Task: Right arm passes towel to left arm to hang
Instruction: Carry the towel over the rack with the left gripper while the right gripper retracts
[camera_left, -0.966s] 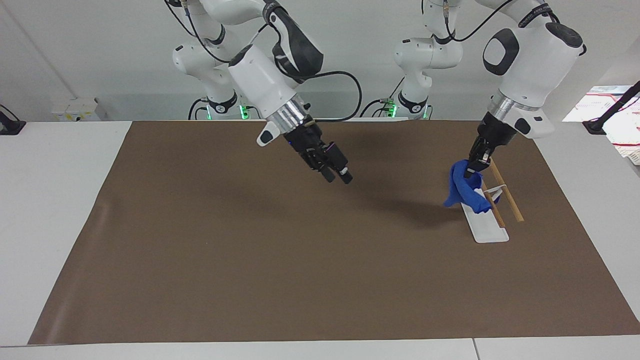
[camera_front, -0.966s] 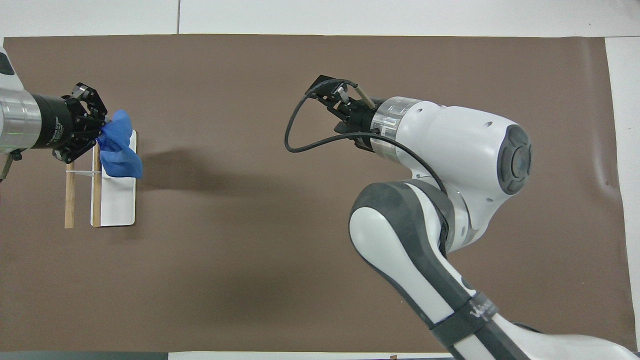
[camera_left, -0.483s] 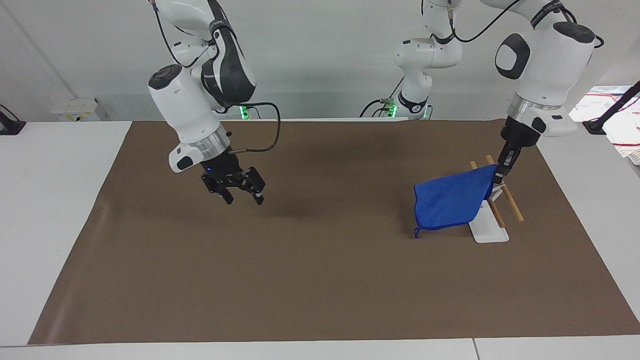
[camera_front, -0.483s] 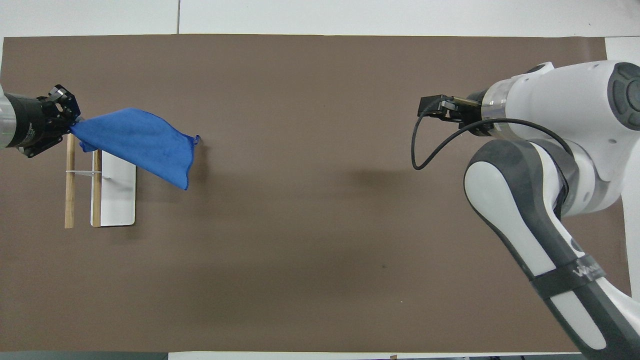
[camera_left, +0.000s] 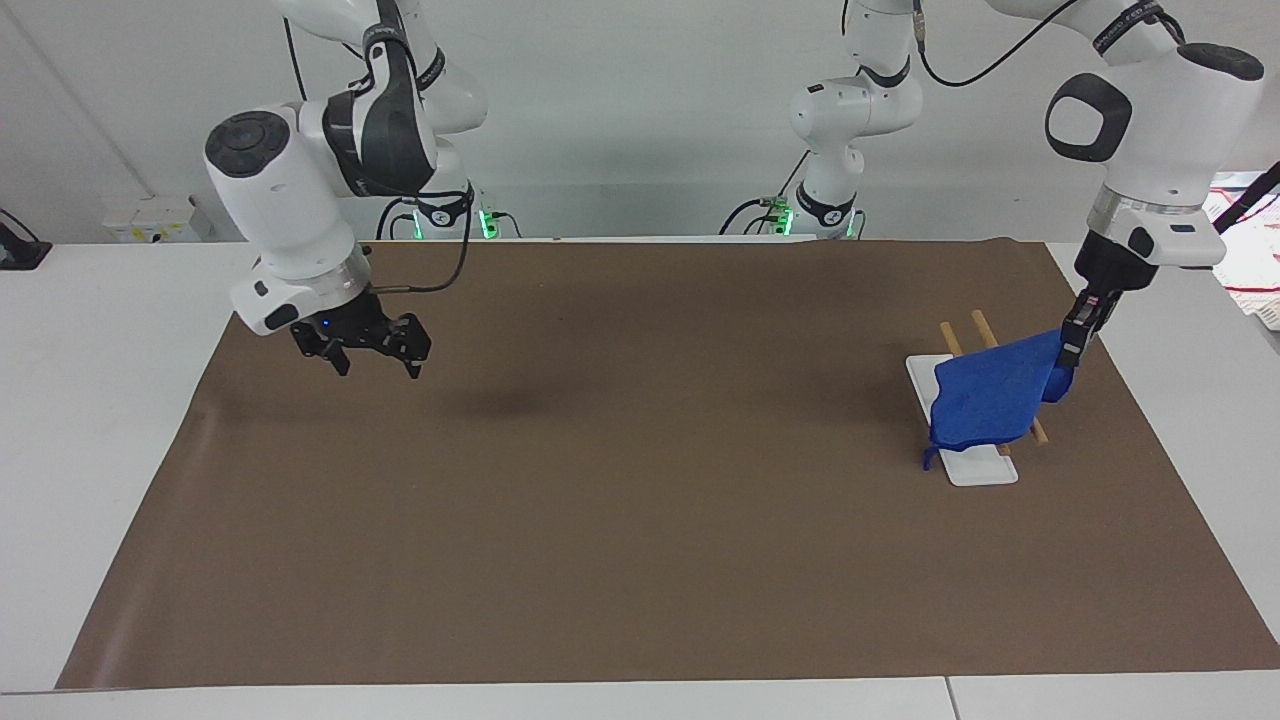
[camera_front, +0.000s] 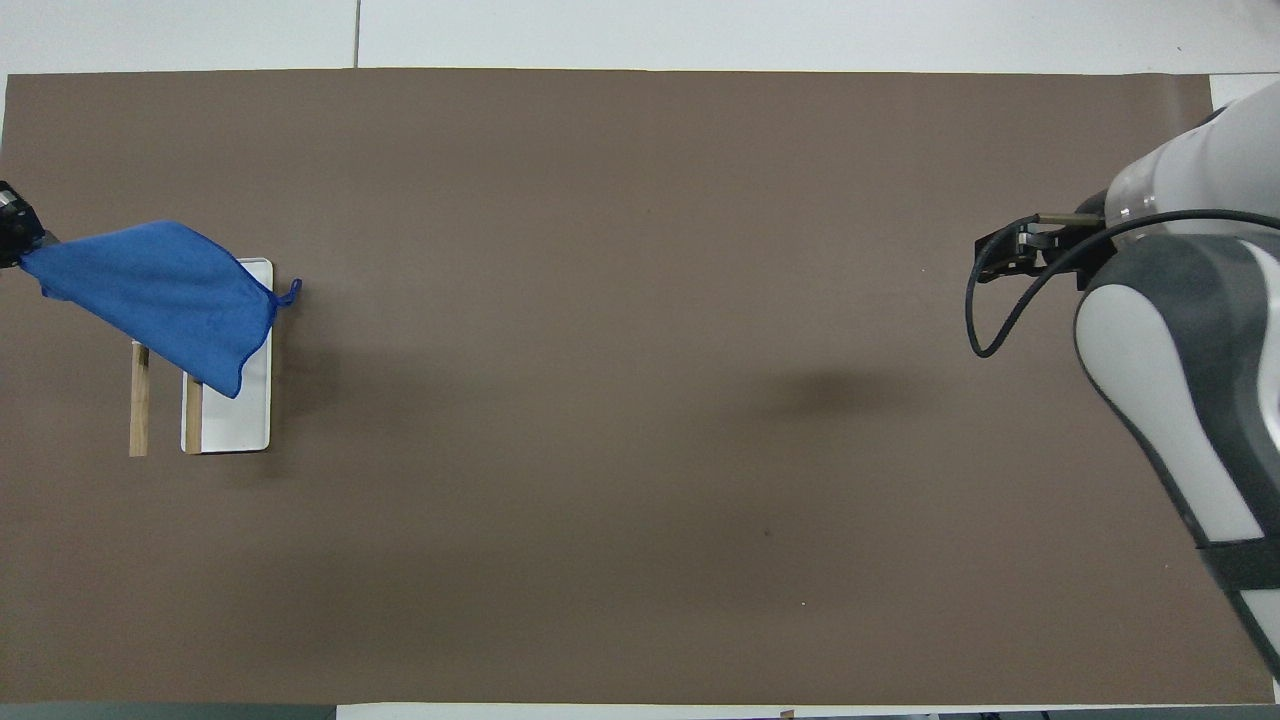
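Note:
My left gripper (camera_left: 1066, 358) is shut on one corner of the royal-blue towel (camera_left: 988, 402) and holds it up over the edge of the brown mat at the left arm's end. The towel hangs spread out and drapes across the two wooden rails (camera_left: 980, 328) of a small rack with a white base (camera_left: 978, 468). Its cord loop (camera_left: 928, 458) dangles beside the base. In the overhead view the towel (camera_front: 165, 290) covers part of the rack's base (camera_front: 240, 425). My right gripper (camera_left: 372, 352) is open and empty above the mat at the right arm's end.
A brown mat (camera_left: 640, 560) covers most of the white table (camera_left: 100, 400). Papers and a black stand (camera_left: 1240, 215) lie off the mat at the left arm's end. The right arm's bulk (camera_front: 1170, 330) fills that end of the overhead view.
The right arm has swung away to its own end of the table, gripper open. The left gripper has drawn the towel, first bunched and then spread, across the rack's rails toward its end.

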